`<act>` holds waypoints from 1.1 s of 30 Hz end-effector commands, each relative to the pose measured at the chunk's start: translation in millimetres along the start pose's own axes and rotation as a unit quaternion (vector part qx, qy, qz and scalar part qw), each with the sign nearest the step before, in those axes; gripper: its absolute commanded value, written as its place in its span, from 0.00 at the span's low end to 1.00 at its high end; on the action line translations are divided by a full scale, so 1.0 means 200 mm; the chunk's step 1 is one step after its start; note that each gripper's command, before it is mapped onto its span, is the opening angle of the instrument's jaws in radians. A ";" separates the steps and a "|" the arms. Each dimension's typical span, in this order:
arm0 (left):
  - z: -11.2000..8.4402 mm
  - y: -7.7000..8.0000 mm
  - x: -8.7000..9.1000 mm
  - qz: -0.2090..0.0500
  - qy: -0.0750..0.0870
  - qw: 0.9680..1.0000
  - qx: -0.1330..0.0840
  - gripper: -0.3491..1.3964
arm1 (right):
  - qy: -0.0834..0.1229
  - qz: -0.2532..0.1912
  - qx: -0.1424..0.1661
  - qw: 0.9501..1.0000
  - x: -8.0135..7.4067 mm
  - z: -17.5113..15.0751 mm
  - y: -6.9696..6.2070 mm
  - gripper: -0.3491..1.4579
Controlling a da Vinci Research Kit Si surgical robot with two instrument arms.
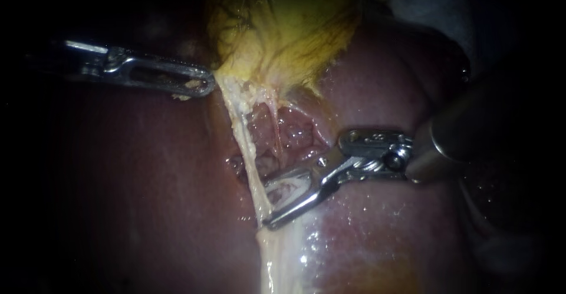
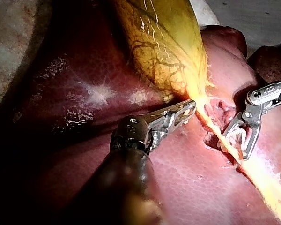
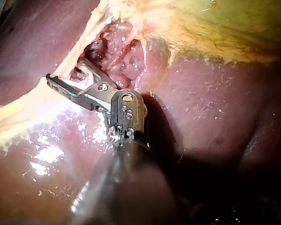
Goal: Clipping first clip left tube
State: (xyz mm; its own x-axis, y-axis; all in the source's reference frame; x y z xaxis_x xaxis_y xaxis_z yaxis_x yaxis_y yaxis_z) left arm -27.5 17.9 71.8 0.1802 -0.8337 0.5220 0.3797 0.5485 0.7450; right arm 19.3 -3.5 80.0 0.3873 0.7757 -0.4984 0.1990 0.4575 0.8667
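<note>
While our left instrument [image 1: 205, 85] clamps its jaws on the neck of the gallbladder [image 1: 283, 29], our right instrument [image 1: 269, 205] holds its jaws apart astride the left tube [image 1: 242, 147].

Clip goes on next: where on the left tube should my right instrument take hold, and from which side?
Take the left tube on its bare, taut stretch below the gallbladder, crosswise from the endoscope view's right, where the right instrument straddles it. The cleared pocket on that side probably gives room; liver lies close on the other.
</note>
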 end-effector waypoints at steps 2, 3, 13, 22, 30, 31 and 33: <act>0.000 0.000 0.000 0.000 0.000 1.000 0.000 0.00 | 0.001 -0.002 0.009 1.000 0.001 0.003 0.002 0.49; 0.000 0.000 0.000 0.000 0.000 1.000 0.000 0.00 | 0.002 -0.004 0.017 1.000 0.001 0.004 0.003 0.49; -0.002 0.000 0.000 0.000 0.000 1.000 0.001 0.00 | 0.047 0.002 0.112 0.993 0.000 0.010 -0.003 0.49; -0.002 0.000 -0.001 0.000 0.000 1.000 0.000 0.00 | 0.058 0.005 0.137 0.989 0.006 0.014 -0.021 0.47; -0.002 0.000 -0.001 0.000 0.000 1.000 0.000 0.00 | 0.045 0.004 0.151 0.988 0.006 0.016 -0.024 0.41; -0.002 0.000 -0.001 0.000 0.000 1.000 0.000 0.00 | 0.041 0.006 0.153 0.987 0.007 0.016 -0.024 0.39; -0.002 0.000 -0.001 0.000 0.000 1.000 0.000 0.00 | 0.038 0.003 0.156 0.987 0.007 0.015 -0.022 0.34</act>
State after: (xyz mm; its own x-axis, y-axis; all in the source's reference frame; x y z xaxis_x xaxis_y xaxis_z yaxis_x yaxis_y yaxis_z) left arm -27.0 18.0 71.7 0.1802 -0.8342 0.5211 0.3801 0.5477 0.7454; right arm 21.7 -5.7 75.5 0.3271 0.8117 -0.4838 0.4691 0.3050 0.8288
